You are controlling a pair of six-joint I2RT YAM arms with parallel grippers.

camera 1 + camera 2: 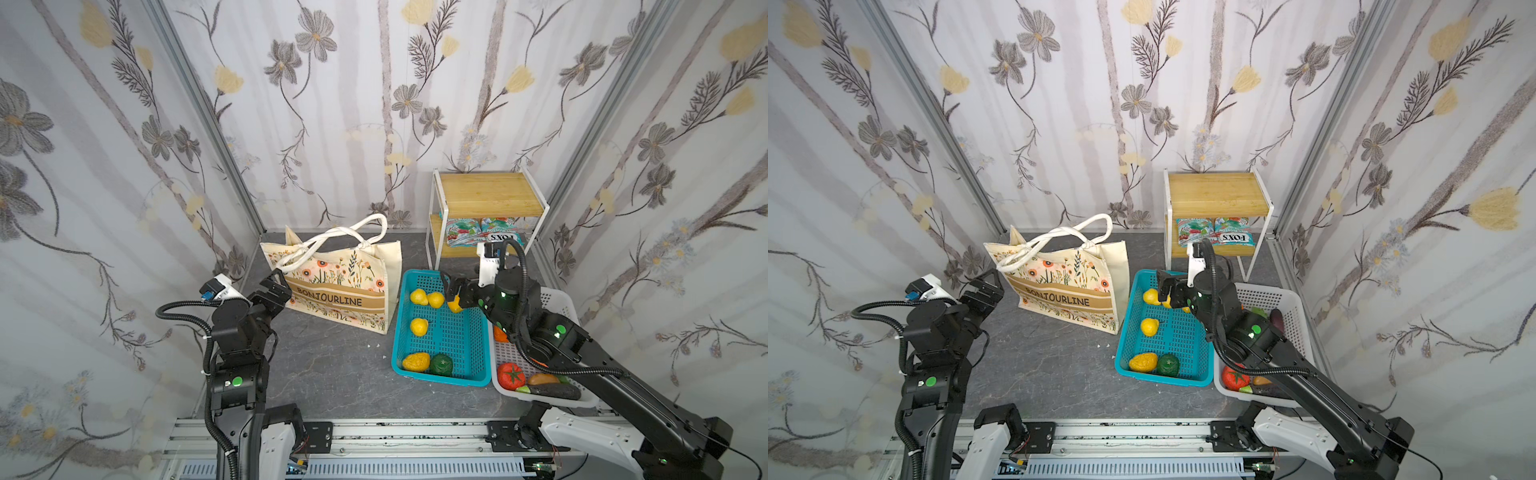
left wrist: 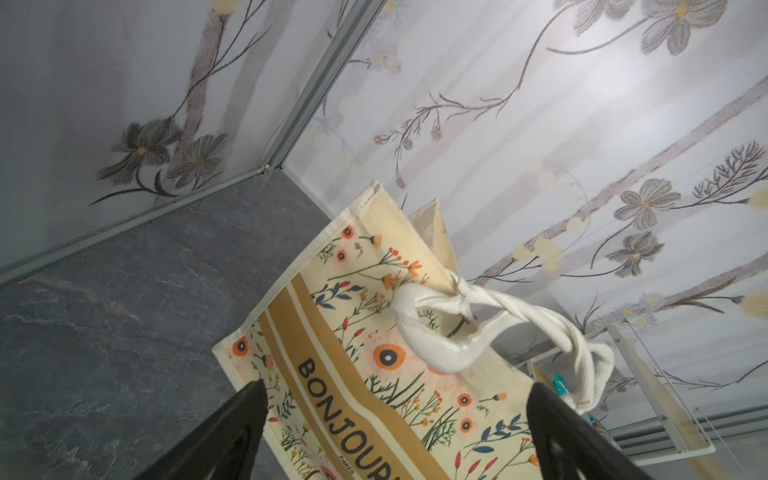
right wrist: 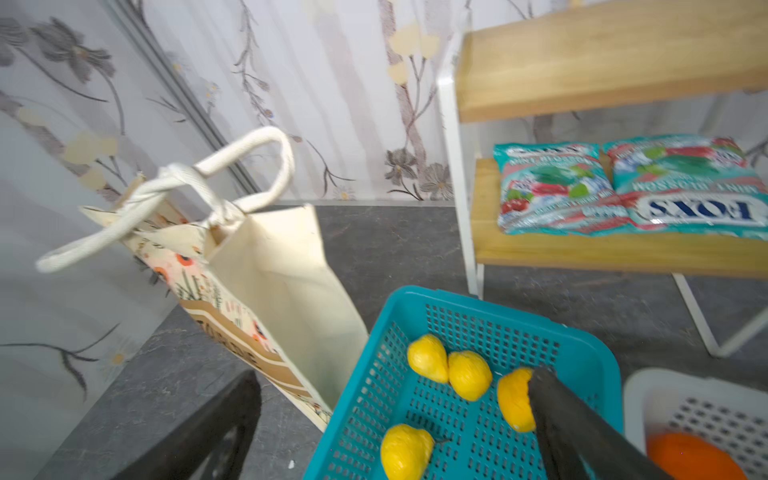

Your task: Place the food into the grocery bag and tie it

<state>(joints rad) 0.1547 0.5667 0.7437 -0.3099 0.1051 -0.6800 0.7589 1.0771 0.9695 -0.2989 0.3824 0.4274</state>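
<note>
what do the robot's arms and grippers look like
The left arm and right arm are black jointed links on white base segments, each marked with round green dots. Ribbed black cable hoses loop alongside them. A white camera housing sits at each wrist. The left gripper and right gripper have black, tapered fingers.

This is a robot lab cell dressed up like a home. Floral-printed walls [image 1: 374,124] on aluminium posts [image 1: 198,104] enclose a grey stone-look worktop [image 1: 332,374]. Two black robot arms [image 1: 237,332] stand on an aluminium rail [image 1: 395,432] along its front edge.
</note>
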